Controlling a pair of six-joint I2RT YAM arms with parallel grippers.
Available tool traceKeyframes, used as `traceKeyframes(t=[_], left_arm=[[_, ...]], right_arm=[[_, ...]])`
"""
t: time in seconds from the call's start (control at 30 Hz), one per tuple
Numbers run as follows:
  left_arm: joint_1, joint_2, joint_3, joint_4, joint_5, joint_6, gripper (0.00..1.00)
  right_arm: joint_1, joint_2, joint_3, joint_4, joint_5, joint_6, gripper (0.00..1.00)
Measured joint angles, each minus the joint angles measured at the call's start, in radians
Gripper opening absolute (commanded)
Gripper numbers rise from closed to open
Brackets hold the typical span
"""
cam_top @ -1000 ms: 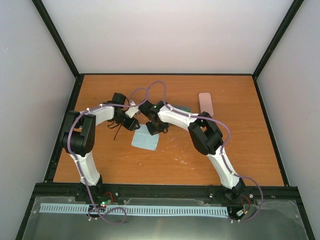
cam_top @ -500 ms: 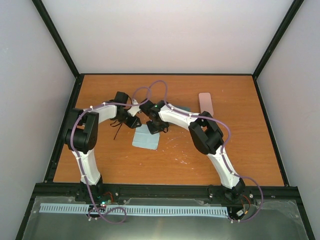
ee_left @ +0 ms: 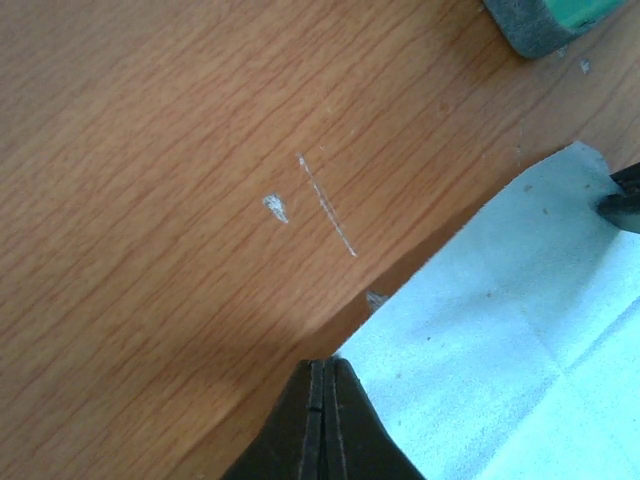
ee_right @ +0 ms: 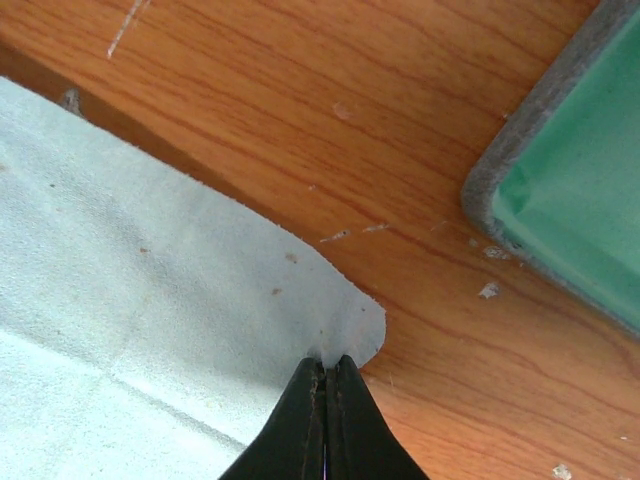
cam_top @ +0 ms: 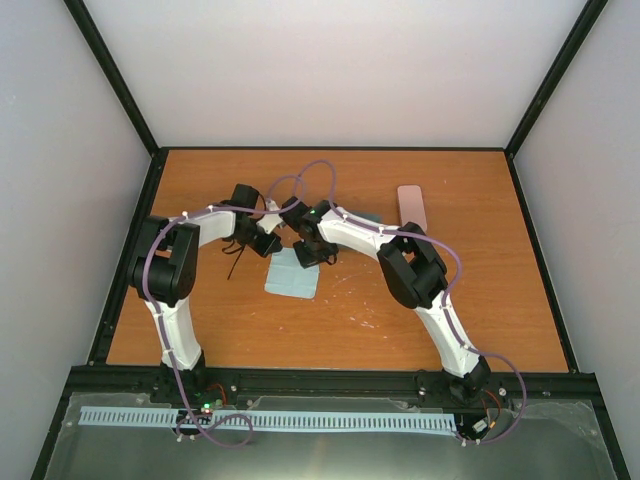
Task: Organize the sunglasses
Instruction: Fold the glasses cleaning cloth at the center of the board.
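Observation:
A square light-blue cloth point(cam_top: 291, 276) lies mid-table. My left gripper point(cam_top: 270, 246) is shut, its tips at the cloth's point(ee_left: 520, 340) far-left corner, which looks pinched. My right gripper point(cam_top: 313, 256) is shut on the far-right corner of the cloth point(ee_right: 150, 290), which puckers between the tips. The cloth's far edge is raised and casts a shadow on the wood. The black sunglasses point(cam_top: 233, 262) lie left of the cloth, mostly hidden under my left arm, with one thin arm showing. The red sunglasses are out of view.
An oblong pink case point(cam_top: 411, 207) lies at the far right. An open blue-grey case with a green lining point(ee_right: 585, 190) sits just beyond the cloth, partly under my right arm point(cam_top: 365, 217), and shows in the left wrist view point(ee_left: 540, 18). Black frame rails edge the table.
My left gripper has shifted slightly right, toward the cloth's far-left corner. The right gripper and the cloth have barely moved.

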Motion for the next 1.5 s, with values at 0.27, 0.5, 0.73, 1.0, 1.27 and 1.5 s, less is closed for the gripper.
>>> traceKeyframes(t=[0.27, 0.5, 0.73, 1.0, 1.27, 1.5], left_arm=[[0.0, -0.009, -0.01, 0.009, 0.001, 0.002, 0.01], [0.0, -0.079, -0.038, 0.009, 0.019, -0.008, 0.01], [0.0, -0.142, -0.038, 0.021, 0.05, -0.035, 0.0], [0.0, -0.172, -0.087, 0.03, 0.064, -0.043, 0.01], [0.0, -0.233, -0.165, 0.034, 0.064, -0.043, 0.01], [0.0, -0.277, -0.201, 0.051, 0.065, -0.043, 0.01]], right_arm=[[-0.001, -0.002, -0.004, 0.004, 0.002, 0.0, 0.03], [-0.005, -0.069, -0.092, 0.069, 0.004, 0.004, 0.03], [-0.005, -0.116, -0.121, 0.124, 0.002, 0.003, 0.03], [-0.005, -0.146, -0.197, 0.169, 0.0, 0.003, 0.03], [-0.005, -0.203, -0.285, 0.227, -0.011, 0.002, 0.03], [0.001, -0.229, -0.318, 0.276, -0.042, -0.008, 0.03]])
